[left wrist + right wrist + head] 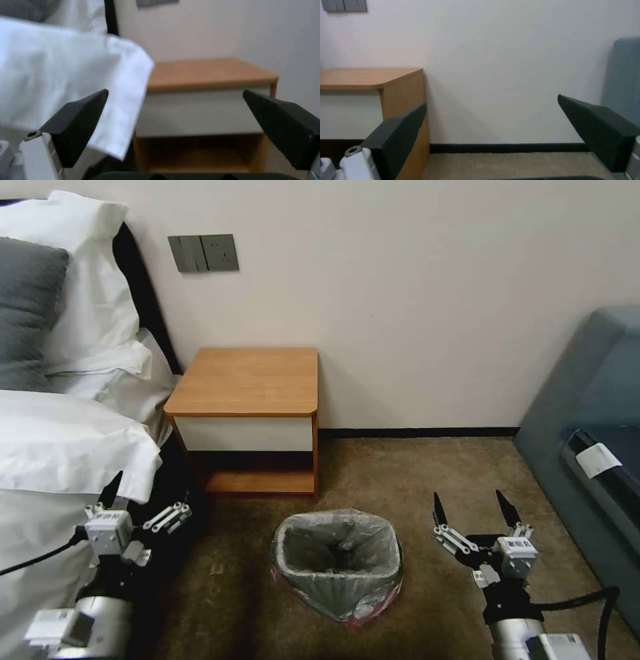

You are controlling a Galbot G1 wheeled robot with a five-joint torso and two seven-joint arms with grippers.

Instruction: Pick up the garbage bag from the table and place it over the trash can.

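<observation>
**Bag already lining the bin, both grippers spread and empty**

At the far left a bed with white sheets and pillows fills the side of the room; a grey-blue upholstered sofa stands at the far right. Between them, against the wall, is the small square bedside table with an orange-brown wooden top and white drawer front; its top is bare.

Nearer the robot, on the brown carpet and slightly right of the table's front, stands the small cream-beige plastic trash can. The crinkly translucent grey garbage bag with a pinkish-red rim is inside it, its mouth folded out over the rolled rim and hanging down the near side, where the reddish edge shows. Judging from this, the placing looks done, or close to it.

The left gripper hovers low at the near left, beside the hanging sheet, its dark fingers spread wide and holding nothing. The right gripper hovers at the near right, fingers likewise spread and empty, pointing toward the far wall.

The bin sits between the two grippers, apart from both; the right gripper looks somewhat nearer its rim. The bin's long axis runs left to right, so any tidying of the bag's edge would probably be reached from either side.
</observation>
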